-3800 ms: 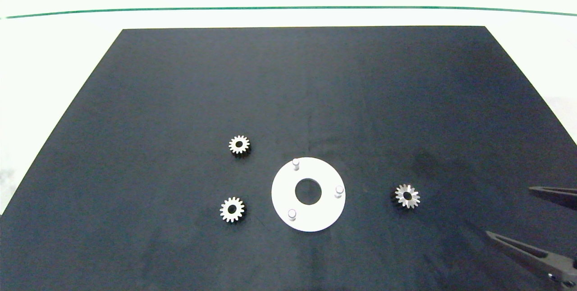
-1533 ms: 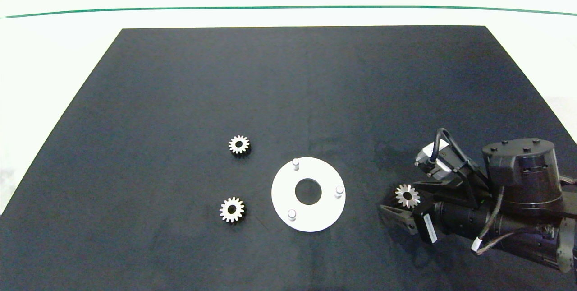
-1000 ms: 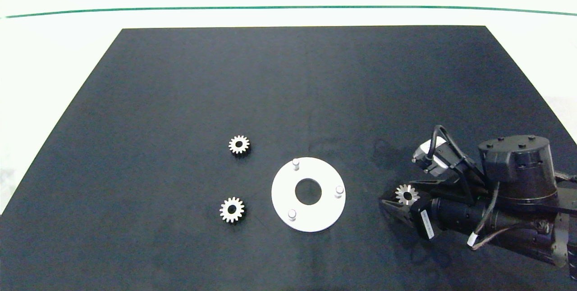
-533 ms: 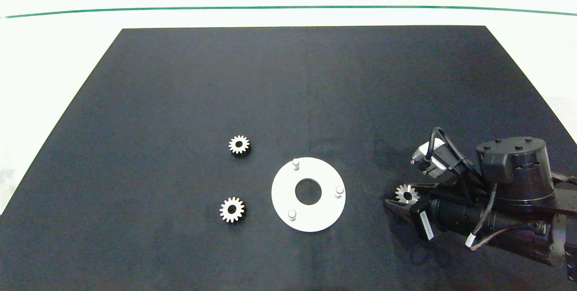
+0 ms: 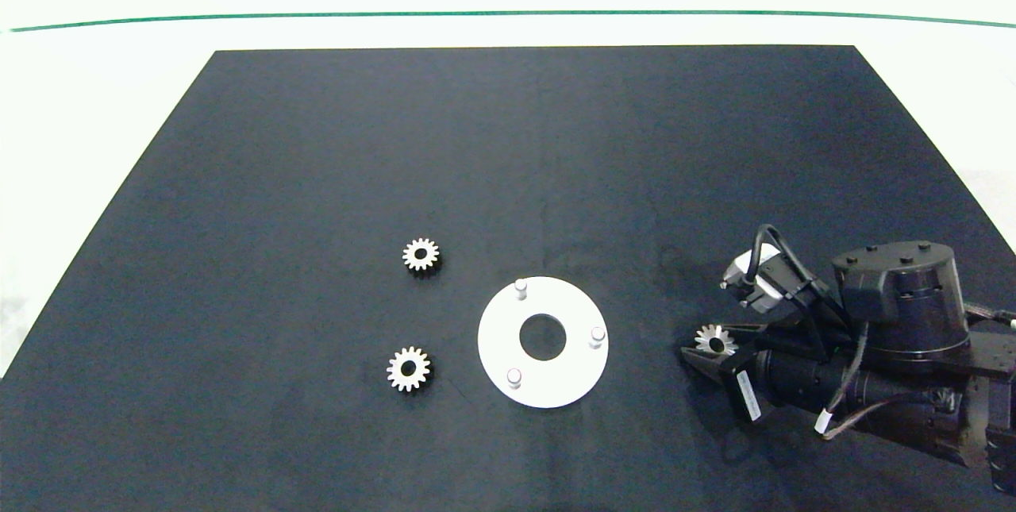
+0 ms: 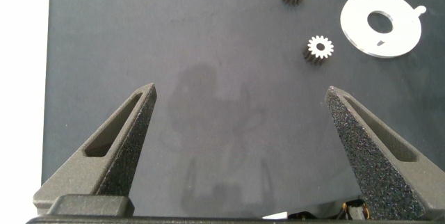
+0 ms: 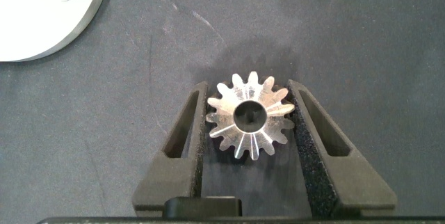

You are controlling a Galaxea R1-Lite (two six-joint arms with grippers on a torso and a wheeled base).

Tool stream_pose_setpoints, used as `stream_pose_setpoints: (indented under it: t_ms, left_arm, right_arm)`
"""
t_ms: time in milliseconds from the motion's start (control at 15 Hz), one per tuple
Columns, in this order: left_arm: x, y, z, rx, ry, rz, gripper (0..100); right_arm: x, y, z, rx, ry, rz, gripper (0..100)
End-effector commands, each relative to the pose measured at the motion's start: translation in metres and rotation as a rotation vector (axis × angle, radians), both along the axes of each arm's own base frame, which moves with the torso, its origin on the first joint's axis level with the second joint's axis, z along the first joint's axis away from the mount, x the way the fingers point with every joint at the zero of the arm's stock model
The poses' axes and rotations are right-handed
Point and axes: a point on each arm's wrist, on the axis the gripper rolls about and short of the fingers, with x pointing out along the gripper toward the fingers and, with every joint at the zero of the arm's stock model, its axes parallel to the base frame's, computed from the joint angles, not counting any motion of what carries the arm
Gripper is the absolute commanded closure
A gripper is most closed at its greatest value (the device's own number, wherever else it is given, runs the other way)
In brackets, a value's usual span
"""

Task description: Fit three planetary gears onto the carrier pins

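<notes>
1. Head view. Over the last few seconds I had brought the right gripper [image 5: 709, 347] in from the right edge of the black mat [image 5: 317, 139] to the gear on the right [image 5: 715, 340], and in the last half-second it had settled a little lower around it. The gear had not visibly shifted from its spot on the mat, so I judged the first pick to be at the closing stage, nothing yet lifted. The white disc [image 5: 496, 337] lay well to the left of that gear, all three carrier pins [image 5: 521, 287] bare. The other two planetary gears [image 5: 421, 255] lay untouched on the mat at the far side of the disc. No gear had been installed.

2. Left wrist view. The left gripper [image 6: 242, 106] hung parked above bare mat, jaws wide apart and holding nothing. The two spare gears [image 6: 320, 46] and the disc [image 6: 396, 40] showed well clear of it.

3. Right wrist view. The right gripper [image 7: 249, 116] straddled the gear [image 7: 249, 115], one finger [image 7: 186, 126] on each flank. The jaws had narrowed to about the gear's width, with the pads at or just touching the tooth tips. I could not tell whether they were clamped firmly. The gear appeared to rest on the mat, and the disc's rim [image 7: 76, 22] lay near.
</notes>
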Motion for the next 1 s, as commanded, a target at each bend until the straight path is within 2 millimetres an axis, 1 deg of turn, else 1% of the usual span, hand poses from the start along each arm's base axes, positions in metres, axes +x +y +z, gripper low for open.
stream_pose_setpoints:
  t_ms: [67,600,733,867,1000]
  left_arm:
    - [0.001,0.0,0.0,0.001,0.006,0.0,0]
    - [0.0,0.0,0.0,0.002,0.004,-0.001,0]
    - [0.001,0.0,0.0,0.001,0.006,-0.001,0]
    - [0.0,0.0,0.0,0.002,0.004,-0.001,0]
    - [0.0,0.0,-0.001,0.003,0.005,-0.001,0]
  right_arm:
    - [0.0,0.0,0.001,0.001,-0.003,0.001,67]
    - [0.0,-0.001,0.001,-0.001,-0.004,-0.003,84]
    - [-0.002,-0.003,0.004,-0.01,-0.013,-0.016,84]
    - [-0.006,-0.003,0.013,0.002,-0.045,-0.012,84]
    - [-0.016,0.006,0.036,0.006,-0.097,0.016,84]
